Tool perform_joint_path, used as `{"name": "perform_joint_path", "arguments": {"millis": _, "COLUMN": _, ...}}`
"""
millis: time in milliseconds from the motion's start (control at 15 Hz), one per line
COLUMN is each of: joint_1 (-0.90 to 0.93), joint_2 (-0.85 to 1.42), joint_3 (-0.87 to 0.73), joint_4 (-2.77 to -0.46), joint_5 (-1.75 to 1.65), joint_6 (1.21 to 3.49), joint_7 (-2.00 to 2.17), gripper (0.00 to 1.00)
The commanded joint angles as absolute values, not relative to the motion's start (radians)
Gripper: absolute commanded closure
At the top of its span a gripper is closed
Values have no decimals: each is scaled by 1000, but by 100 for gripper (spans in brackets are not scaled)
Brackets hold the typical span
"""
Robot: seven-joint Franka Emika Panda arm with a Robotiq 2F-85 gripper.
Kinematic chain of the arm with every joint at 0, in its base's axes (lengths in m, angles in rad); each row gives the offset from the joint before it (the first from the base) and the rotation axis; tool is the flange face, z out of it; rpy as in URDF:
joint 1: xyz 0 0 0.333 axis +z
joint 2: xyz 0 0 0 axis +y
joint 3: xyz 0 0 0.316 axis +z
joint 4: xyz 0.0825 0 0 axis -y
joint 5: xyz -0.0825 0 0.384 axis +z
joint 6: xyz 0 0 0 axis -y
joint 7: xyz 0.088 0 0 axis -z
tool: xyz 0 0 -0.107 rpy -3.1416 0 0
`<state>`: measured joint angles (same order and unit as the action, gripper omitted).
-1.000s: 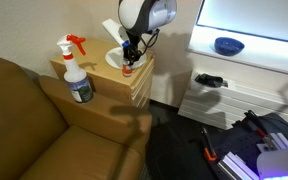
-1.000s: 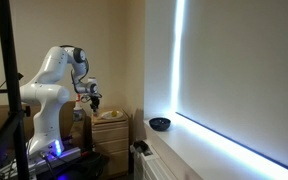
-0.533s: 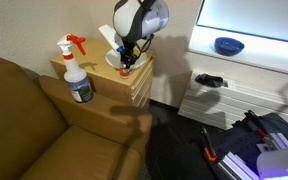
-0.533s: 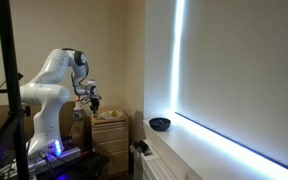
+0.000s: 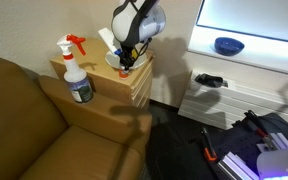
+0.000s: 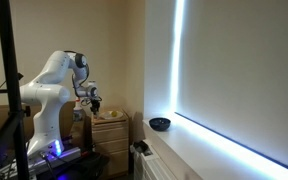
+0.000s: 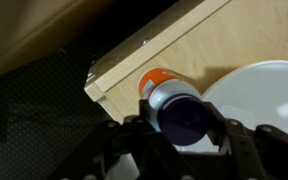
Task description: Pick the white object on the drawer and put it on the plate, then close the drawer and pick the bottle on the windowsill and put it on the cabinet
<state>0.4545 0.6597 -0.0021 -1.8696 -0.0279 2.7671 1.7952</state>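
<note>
My gripper [image 7: 181,118] is shut on a small bottle [image 7: 166,98] with a white body, an orange band and a dark cap. The bottle stands on the top of the wooden cabinet [image 7: 189,45], near its front corner and beside the white plate [image 7: 264,95]. In both exterior views the gripper [image 5: 127,62] [image 6: 92,100] is low over the cabinet [image 5: 136,88] [image 6: 110,128]. A white part of my hand is above the plate [image 5: 114,60]. The cabinet's drawers look shut.
A spray bottle [image 5: 76,70] with a red trigger stands on the sofa's armrest. A brown sofa [image 5: 24,120] adjoins the cabinet. A blue bowl [image 5: 228,45] [image 6: 160,124] sits on the windowsill. A black item [image 5: 209,80] lies on the white unit below.
The gripper with the bottle has shifted a little sideways and lower over the cabinet top. Nothing else has moved.
</note>
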Motion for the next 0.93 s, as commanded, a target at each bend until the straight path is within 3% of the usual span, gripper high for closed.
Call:
{"name": "perform_joint_path", "arguments": {"millis": 0, "joint_1": 468, "joint_2": 689, "joint_3": -18, "joint_4": -1845, "joint_5": -8, "joint_6": 2801, "joint_7": 1819, "gripper": 46}}
{"name": "perform_joint_path", "arguments": {"millis": 67, "joint_1": 461, "joint_2": 687, "joint_3": -12, "joint_4": -1846, "joint_5": 3, "joint_6": 2801, "joint_7": 1825, "gripper": 20}}
{"name": "perform_joint_path", "arguments": {"millis": 133, "joint_1": 455, "joint_2": 685, "joint_3": -7, "joint_4": -1847, "joint_5": 12, "joint_6": 2803, "joint_7": 1827, "gripper": 19}}
{"name": "perform_joint_path", "arguments": {"millis": 333, "joint_1": 430, "joint_2": 655, "joint_3": 9, "joint_4": -1868, "joint_5": 58, "joint_6": 2827, "joint_7": 1823, "gripper": 1}}
{"name": "perform_joint_path", "arguments": {"millis": 667, "joint_1": 342, "joint_2": 560, "joint_3": 91, "joint_4": -1928, "joint_5": 162, "joint_6": 2842, "joint_7": 1740, "gripper": 0}}
{"name": "perform_joint_path", "arguments": {"millis": 867, "joint_1": 232, "joint_2": 434, "joint_3": 229, "joint_4": -2042, "joint_5": 285, "joint_6": 2900, "joint_7": 1583, "gripper": 0}}
